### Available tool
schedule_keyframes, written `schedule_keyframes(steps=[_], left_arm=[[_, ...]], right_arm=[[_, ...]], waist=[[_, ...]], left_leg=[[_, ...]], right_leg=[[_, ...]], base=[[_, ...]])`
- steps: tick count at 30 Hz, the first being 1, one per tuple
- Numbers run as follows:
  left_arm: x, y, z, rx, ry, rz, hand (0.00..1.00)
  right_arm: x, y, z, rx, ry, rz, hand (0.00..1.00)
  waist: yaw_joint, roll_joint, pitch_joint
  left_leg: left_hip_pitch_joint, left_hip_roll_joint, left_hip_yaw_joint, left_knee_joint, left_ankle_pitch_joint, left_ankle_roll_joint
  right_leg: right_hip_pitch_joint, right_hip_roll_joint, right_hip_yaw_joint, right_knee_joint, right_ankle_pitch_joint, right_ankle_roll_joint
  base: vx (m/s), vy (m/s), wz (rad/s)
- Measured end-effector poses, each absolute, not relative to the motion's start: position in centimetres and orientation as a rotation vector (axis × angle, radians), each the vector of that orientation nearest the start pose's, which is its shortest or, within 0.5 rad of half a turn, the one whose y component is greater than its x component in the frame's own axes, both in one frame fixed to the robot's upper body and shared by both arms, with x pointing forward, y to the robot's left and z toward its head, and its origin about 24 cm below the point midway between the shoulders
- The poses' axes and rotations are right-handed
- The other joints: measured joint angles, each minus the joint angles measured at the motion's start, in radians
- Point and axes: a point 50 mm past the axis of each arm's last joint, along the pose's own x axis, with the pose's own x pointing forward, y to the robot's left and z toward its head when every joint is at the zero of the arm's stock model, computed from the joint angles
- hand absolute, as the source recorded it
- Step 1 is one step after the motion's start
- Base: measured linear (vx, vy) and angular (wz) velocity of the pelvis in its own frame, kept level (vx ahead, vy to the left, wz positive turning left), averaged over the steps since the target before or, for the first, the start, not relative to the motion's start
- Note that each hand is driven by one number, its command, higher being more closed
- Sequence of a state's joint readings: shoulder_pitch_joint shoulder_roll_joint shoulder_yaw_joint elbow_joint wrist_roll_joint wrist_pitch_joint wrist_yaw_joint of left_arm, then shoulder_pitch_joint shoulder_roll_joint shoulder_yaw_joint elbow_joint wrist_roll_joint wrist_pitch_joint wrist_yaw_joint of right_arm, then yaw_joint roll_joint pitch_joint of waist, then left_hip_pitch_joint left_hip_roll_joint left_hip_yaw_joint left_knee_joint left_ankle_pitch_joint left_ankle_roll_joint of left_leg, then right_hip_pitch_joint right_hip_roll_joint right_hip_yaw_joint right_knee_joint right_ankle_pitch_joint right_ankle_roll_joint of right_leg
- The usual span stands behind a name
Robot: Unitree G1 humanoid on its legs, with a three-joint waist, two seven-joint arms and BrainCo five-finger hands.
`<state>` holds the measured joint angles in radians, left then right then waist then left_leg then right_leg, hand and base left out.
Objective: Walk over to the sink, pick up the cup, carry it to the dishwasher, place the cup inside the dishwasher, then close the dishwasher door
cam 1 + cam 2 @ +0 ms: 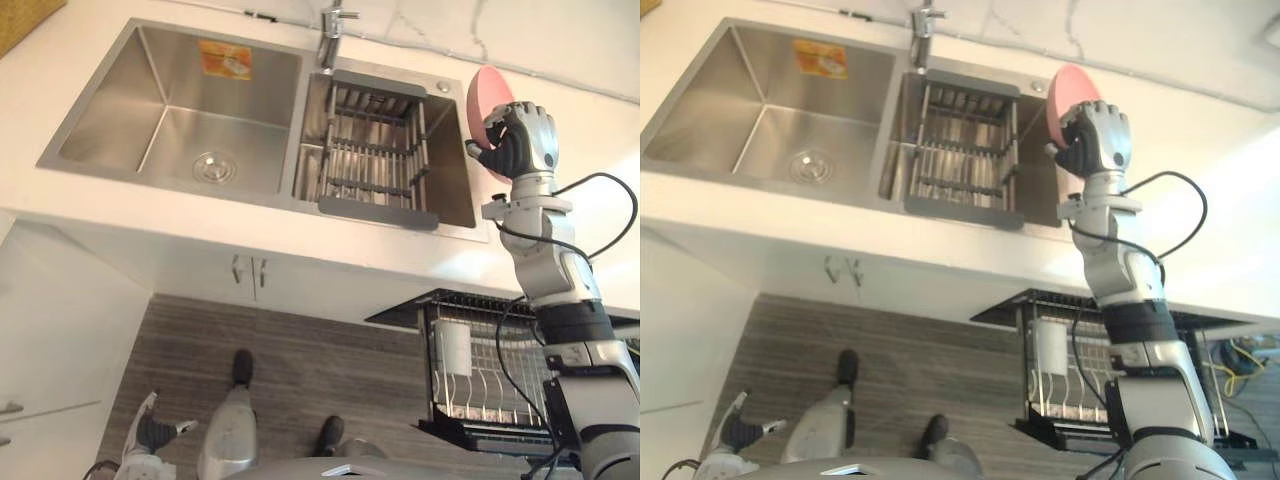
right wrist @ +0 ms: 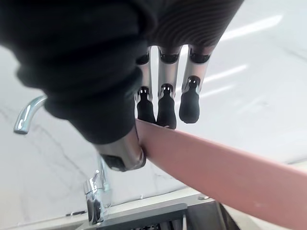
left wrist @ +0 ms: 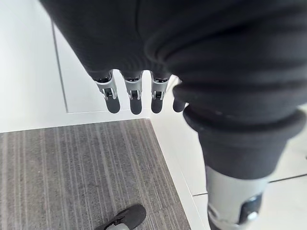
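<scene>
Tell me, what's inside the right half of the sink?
A metal rack sits in that basin, with nothing on it. Its bars hide much of the basin floor. The plate is not inside: the right hand holds it up, off to one side.

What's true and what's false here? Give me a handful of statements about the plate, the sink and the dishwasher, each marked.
1. The right hand grips the pink plate. True.
2. The plate lies in the left basin. False: the hand holds it up by the sink's right end.
3. A wire drying rack sits in the sink's right basin. True.
4. The dishwasher is shut. False: the dishwasher is open, its dish rack pulled out.
5. The left hand carries a plate. False: the left hand hangs low with straight fingers, holding nothing.
</scene>
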<state>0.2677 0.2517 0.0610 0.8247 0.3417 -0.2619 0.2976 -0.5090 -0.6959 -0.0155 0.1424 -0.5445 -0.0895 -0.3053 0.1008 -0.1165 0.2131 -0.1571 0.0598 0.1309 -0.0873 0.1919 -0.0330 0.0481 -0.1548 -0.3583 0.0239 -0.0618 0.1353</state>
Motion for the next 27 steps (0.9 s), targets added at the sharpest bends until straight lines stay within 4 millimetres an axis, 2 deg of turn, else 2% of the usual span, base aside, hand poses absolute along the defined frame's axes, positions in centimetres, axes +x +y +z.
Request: schedule_keyframes(steps=[4, 5, 7, 8, 9, 10, 11, 12, 13, 14, 15, 16, 17, 18, 19, 21, 23, 27], left_arm=[[8.8, 25.0, -12.5, 0.642, 0.773, 0.141, 0.00], [8.8, 24.8, -12.6, 0.646, 0.774, 0.126, 0.00], [8.7, 24.3, -12.9, 0.642, 0.792, 0.085, 0.00], [8.7, 24.2, -12.9, 0.641, 0.798, 0.085, 0.00], [8.7, 24.2, -13.0, 0.636, 0.809, 0.084, 0.00], [8.5, 24.1, -13.2, 0.624, 0.831, 0.090, 0.00], [8.4, 23.8, -13.3, 0.611, 0.838, 0.094, 0.00], [8.4, 23.9, -13.3, 0.612, 0.840, 0.096, 0.00], [8.0, 24.0, -13.4, 0.603, 0.854, 0.105, 0.00], [7.7, 24.7, -13.3, 0.604, 0.867, 0.135, 0.00], [7.8, 24.8, -13.4, 0.583, 0.880, 0.163, 0.00], [7.9, 24.7, -13.4, 0.579, 0.884, 0.168, 0.00], [7.9, 24.6, -13.5, 0.573, 0.892, 0.164, 0.00], [7.7, 24.6, -13.5, 0.572, 0.899, 0.164, 0.00], [7.9, 24.9, -13.4, 0.581, 0.901, 0.166, 0.00], [8.0, 24.4, -13.7, 0.566, 0.912, 0.157, 0.00], [7.9, 23.4, -14.0, 0.537, 0.919, 0.131, 0.00], [7.5, 22.9, -14.2, 0.525, 0.914, 0.125, 0.00]], right_arm=[[29.9, -25.7, 21.0, -1.101, -0.571, -0.366, 1.00], [29.8, -25.7, 20.8, -1.099, -0.564, -0.357, 1.00], [29.3, -25.3, 20.3, -1.105, -0.556, -0.311, 1.00], [29.2, -25.1, 20.2, -1.101, -0.555, -0.303, 1.00], [29.1, -24.9, 20.0, -1.095, -0.556, -0.291, 1.00], [29.1, -24.6, 19.7, -1.077, -0.551, -0.282, 1.00], [29.1, -24.4, 19.6, -1.069, -0.552, -0.277, 1.00], [29.1, -24.3, 19.5, -1.066, -0.549, -0.274, 1.00], [29.2, -24.1, 19.2, -1.061, -0.544, -0.259, 1.00], [29.2, -23.7, 19.0, -1.051, -0.550, -0.243, 1.00], [29.3, -23.5, 18.9, -1.052, -0.557, -0.229, 1.00], [29.4, -23.2, 18.7, -1.051, -0.554, -0.213, 1.00], [29.4, -22.6, 18.3, -1.052, -0.555, -0.183, 1.00], [29.4, -22.6, 18.4, -1.052, -0.557, -0.182, 1.00], [29.4, -22.8, 18.6, -1.046, -0.558, -0.183, 1.00], [29.4, -23.0, 18.5, -1.035, -0.533, -0.165, 1.00], [29.2, -23.6, 18.7, -1.038, -0.520, -0.161, 1.00], [29.0, -24.5, 19.1, -1.063, -0.501, -0.166, 1.00]], waist=[[-0.054, 0.000, -0.034], [-0.059, 0.001, -0.035], [-0.077, 0.017, -0.053], [-0.081, 0.020, -0.055], [-0.086, 0.028, -0.058], [-0.089, 0.046, -0.067], [-0.088, 0.055, -0.067], [-0.089, 0.054, -0.068], [-0.089, 0.046, -0.074], [-0.083, 0.025, -0.090], [-0.071, 0.029, -0.093], [-0.060, 0.026, -0.093], [-0.048, 0.043, -0.103], [-0.046, 0.045, -0.103], [-0.049, 0.025, -0.093], [-0.066, 0.029, -0.092], [-0.077, 0.042, -0.092], [-0.075, 0.069, -0.085]], left_leg=[[0.059, 0.008, 0.096, 0.000, -0.007, -0.001], [0.071, 0.015, 0.112, 0.000, -0.011, -0.004], [0.094, 0.049, 0.170, -0.001, -0.035, -0.017], [0.098, 0.058, 0.185, -0.001, -0.043, -0.022], [0.105, 0.080, 0.218, -0.001, -0.050, -0.027], [0.108, 0.119, 0.259, -0.001, -0.053, -0.022], [0.109, 0.150, 0.299, -0.001, -0.047, -0.014], [0.112, 0.153, 0.314, 0.000, -0.045, -0.015], [0.132, 0.157, 0.330, 0.000, -0.040, -0.024], [0.129, 0.157, 0.335, 0.000, -0.024, -0.055], [0.118, 0.179, 0.330, 0.007, -0.003, -0.090], [0.118, 0.185, 0.324, 0.007, 0.002, -0.111], [0.137, 0.189, 0.319, 0.002, -0.019, -0.117], [0.135, 0.195, 0.318, 0.001, -0.037, -0.118], [0.140, 0.192, 0.315, 0.001, -0.042, -0.115], [0.140, 0.210, 0.304, 0.001, -0.034, -0.118], [0.141, 0.212, 0.287, 0.001, -0.034, -0.118], [0.139, 0.195, 0.275, 0.001, -0.036, -0.103]], right_leg=[[-0.011, -0.006, 0.113, 0.001, 0.023, 0.000], [-0.013, -0.004, 0.135, 0.002, 0.029, -0.002], [-0.062, 0.019, 0.193, 0.025, 0.060, -0.018], [-0.078, 0.023, 0.186, 0.036, 0.068, -0.028], [-0.103, 0.035, 0.161, 0.055, 0.085, -0.053], [-0.140, 0.063, 0.114, 0.078, 0.118, -0.113], [-0.184, 0.045, -0.003, 0.208, 0.041, -0.202], [-0.190, 0.010, -0.068, 0.290, 0.001, -0.208], [-0.174, -0.055, -0.145, 0.369, -0.046, -0.197], [-0.157, -0.061, -0.159, 0.308, -0.072, -0.145], [-0.151, -0.016, -0.153, 0.237, -0.061, -0.094], [-0.147, 0.006, -0.152, 0.194, -0.047, -0.102], [-0.117, 0.046, -0.209, 0.094, -0.042, -0.093], [-0.114, 0.059, -0.223, 0.079, -0.027, -0.096], [-0.118, 0.064, -0.239, 0.052, 0.066, -0.114], [-0.107, 0.090, -0.249, 0.029, 0.070, -0.126], [-0.098, 0.096, -0.256, 0.020, 0.072, -0.128], [-0.082, 0.088, -0.265, -0.002, 0.088, -0.119]], base=[[0.01, 0.009, -0.77], [-0.04, -0.002, -1.17], [-0.08, -0.020, -1.25], [-0.08, -0.023, -1.18], [-0.12, -0.049, -1.18], [-0.18, -0.103, -1.37], [-0.25, -0.124, -1.10], [-0.19, -0.128, -0.75], [-0.14, -0.153, -0.53], [-0.10, -0.248, -0.57], [-0.09, -0.207, -0.56], [0.01, -0.185, -0.79], [0.11, -0.076, -0.75], [0.12, -0.083, -0.68], [0.04, -0.031, -0.24], [-0.02, -0.081, -0.06], [0.01, -0.045, 0.04], [0.04, 0.059, 0.14]])
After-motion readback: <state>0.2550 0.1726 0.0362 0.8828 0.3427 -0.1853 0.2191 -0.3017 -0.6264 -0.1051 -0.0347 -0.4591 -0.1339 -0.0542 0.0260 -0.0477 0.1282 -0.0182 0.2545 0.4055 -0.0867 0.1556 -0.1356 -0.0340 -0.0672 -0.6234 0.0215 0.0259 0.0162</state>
